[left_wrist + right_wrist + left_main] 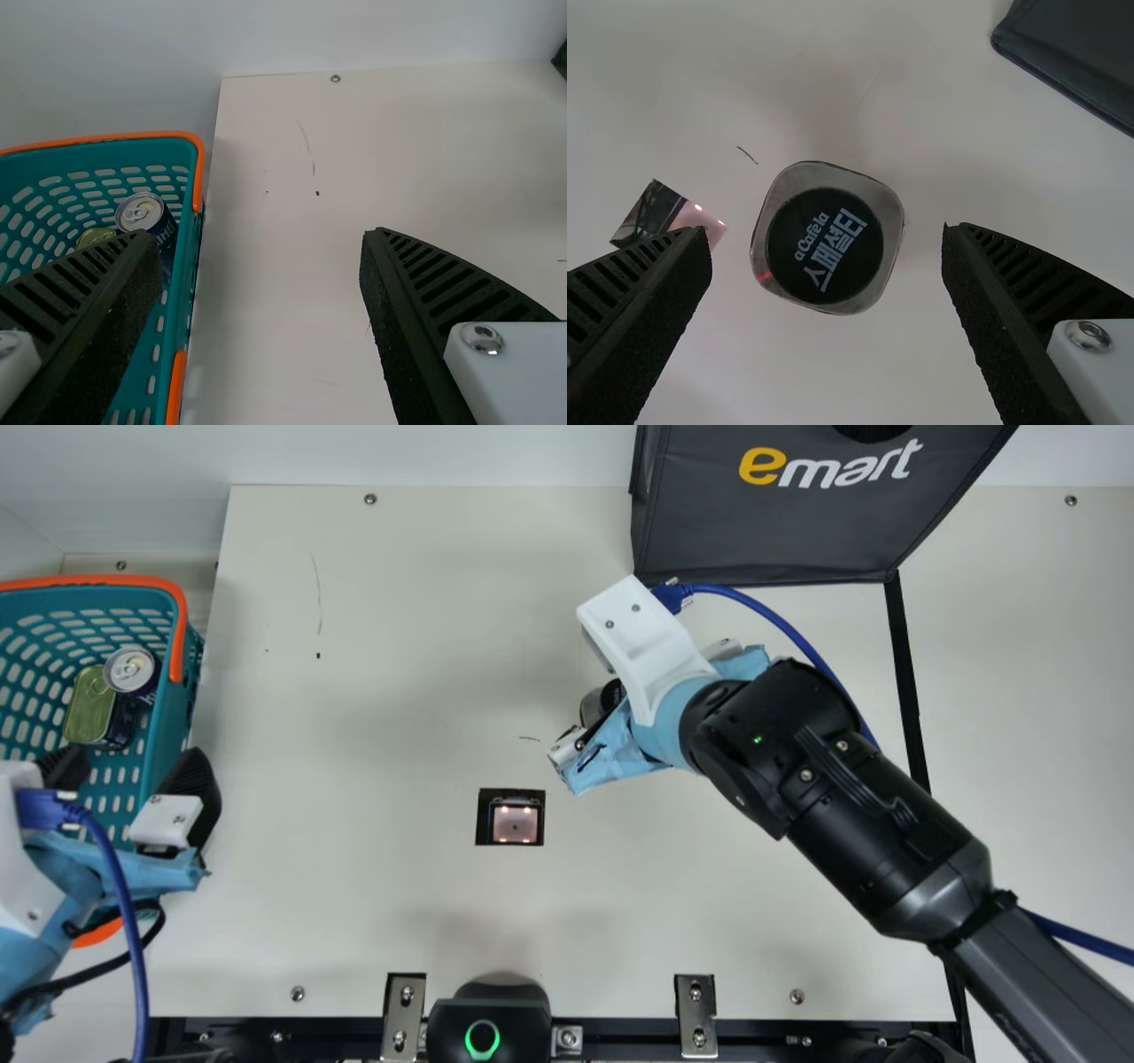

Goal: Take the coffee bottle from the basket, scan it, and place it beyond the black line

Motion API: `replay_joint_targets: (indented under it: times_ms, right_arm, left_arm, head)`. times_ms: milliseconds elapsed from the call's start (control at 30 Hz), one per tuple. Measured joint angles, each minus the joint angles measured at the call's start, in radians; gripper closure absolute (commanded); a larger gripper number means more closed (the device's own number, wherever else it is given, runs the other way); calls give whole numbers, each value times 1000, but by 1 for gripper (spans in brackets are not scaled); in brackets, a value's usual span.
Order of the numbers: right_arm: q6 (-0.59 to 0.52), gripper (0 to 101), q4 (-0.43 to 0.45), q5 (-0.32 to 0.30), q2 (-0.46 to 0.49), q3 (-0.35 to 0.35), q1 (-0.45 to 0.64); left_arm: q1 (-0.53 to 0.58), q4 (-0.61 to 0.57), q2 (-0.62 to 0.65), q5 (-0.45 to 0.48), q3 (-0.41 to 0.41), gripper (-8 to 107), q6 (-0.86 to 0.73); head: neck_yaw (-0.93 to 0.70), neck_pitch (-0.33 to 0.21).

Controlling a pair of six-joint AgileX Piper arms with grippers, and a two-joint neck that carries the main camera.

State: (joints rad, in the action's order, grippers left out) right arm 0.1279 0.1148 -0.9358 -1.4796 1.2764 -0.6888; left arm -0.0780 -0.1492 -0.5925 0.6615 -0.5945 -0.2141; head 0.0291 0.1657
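Scanner [516, 824] lit, set in tabletop [354, 921]. Left gripper [135, 756]: jaws apart, straddling basket [166, 713] wall. Right gripper [567, 749]: jaws apart either side of coffee bottle [825, 239], touching neither; it's upright between scanner and dark bag, short of black line [908, 682]. Round can [130, 669] and tin [89, 707] in basket. Bag [762, 531] farthest.

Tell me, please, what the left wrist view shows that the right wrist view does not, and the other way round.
Left wrist view: the teal basket with its orange rim, holding a silver-topped can and a gold-topped tin.
Right wrist view: the coffee bottle with its dark top, and part of the scanner.
Both: the cream table and open, ribbed black jaws, those of the left gripper and right gripper respectively.
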Motion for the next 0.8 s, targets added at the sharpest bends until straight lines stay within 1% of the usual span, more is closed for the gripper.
replay_joint_targets:
  times_ms: [433,467,800]
  right_arm:
    - [-18,97,-11,12,-13,0,13]
    - [-20,101,-12,12,-12,0,13]
    - [-34,101,-15,2,-3,31,21]
  left_arm:
    - [0,0,0,0,0,9,0]
    - [0,0,0,0,0,9,0]
    - [0,0,0,0,0,9,0]
  head:
    - [2,-2]
    - [0,0]
    - [0,0]
